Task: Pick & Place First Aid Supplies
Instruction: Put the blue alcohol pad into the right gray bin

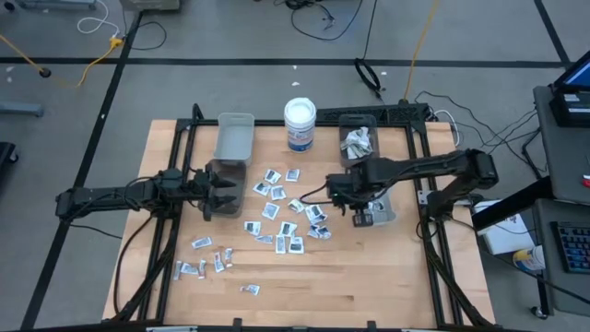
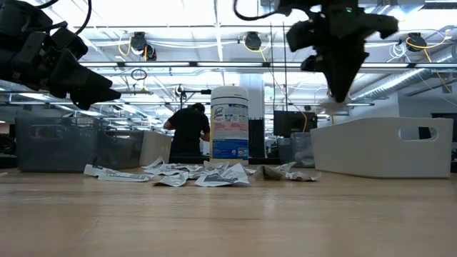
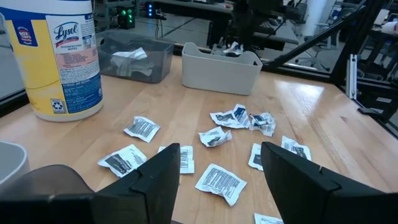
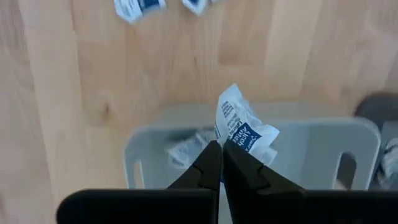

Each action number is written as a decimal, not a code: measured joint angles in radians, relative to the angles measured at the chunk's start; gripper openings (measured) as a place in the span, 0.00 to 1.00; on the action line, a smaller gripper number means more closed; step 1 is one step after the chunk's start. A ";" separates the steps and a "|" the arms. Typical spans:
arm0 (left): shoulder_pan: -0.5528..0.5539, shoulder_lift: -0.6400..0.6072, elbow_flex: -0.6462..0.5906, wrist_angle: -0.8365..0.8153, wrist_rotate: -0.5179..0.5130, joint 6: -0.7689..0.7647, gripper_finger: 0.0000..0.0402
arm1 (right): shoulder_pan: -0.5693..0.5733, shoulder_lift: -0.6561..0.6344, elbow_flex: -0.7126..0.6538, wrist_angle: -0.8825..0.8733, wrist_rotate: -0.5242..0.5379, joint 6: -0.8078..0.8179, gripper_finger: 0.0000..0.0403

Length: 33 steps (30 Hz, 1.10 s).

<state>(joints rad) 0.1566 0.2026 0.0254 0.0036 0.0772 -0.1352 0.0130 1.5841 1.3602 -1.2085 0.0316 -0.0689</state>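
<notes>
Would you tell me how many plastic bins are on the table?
4: back-left light grey bin; left dark bin under the left gripper; back-right dark bin with packets; right light grey bin beneath the right gripper. Others may be hidden.

The tabletop (image 1: 369, 277) is pale wood with a smooth matt grain. The packets (image 1: 277, 217) look like crinkled white paper or foil with dark print. The bin (image 4: 149, 140) at three o'clock is matt grey plastic; the tub (image 3: 59, 56) has a glossy label. The right hand (image 4: 221, 152) has matt black fingers.
</notes>
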 joint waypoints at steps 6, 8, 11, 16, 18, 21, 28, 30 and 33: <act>0.000 0.000 0.000 0.000 0.000 0.000 0.57 | -0.050 -0.117 -0.112 -0.001 -0.002 -0.002 0.00; 0.000 0.000 0.000 0.000 0.000 0.000 0.57 | -0.070 -0.152 -0.145 -0.003 -0.002 -0.011 0.01; 0.000 0.000 0.000 0.000 0.000 0.000 0.57 | -0.096 -0.192 -0.186 0.000 0.000 -0.031 0.01; 0.000 0.000 0.000 0.000 0.000 0.000 0.57 | -0.106 -0.201 -0.282 0.086 -0.004 -0.029 0.01; 0.000 0.000 0.000 0.000 0.000 0.000 0.57 | -0.106 -0.201 -0.329 0.137 -0.006 -0.027 0.01; 0.000 0.000 0.000 0.000 0.000 0.000 0.57 | -0.106 -0.201 -0.387 0.184 -0.007 -0.026 0.01; 0.000 0.000 0.000 0.000 0.000 0.000 0.57 | -0.105 -0.200 -0.451 0.242 -0.004 -0.022 0.03; 0.000 0.000 0.000 0.000 0.000 0.000 0.57 | -0.105 -0.200 -0.451 0.243 -0.010 -0.022 0.06; 0.000 0.000 0.000 0.000 0.000 0.000 0.57 | -0.106 -0.200 -0.451 0.239 -0.035 -0.006 0.15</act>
<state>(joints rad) 0.1566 0.2024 0.0254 0.0032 0.0771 -0.1354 -0.0925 1.3838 0.9089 -0.9694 -0.0032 -0.0748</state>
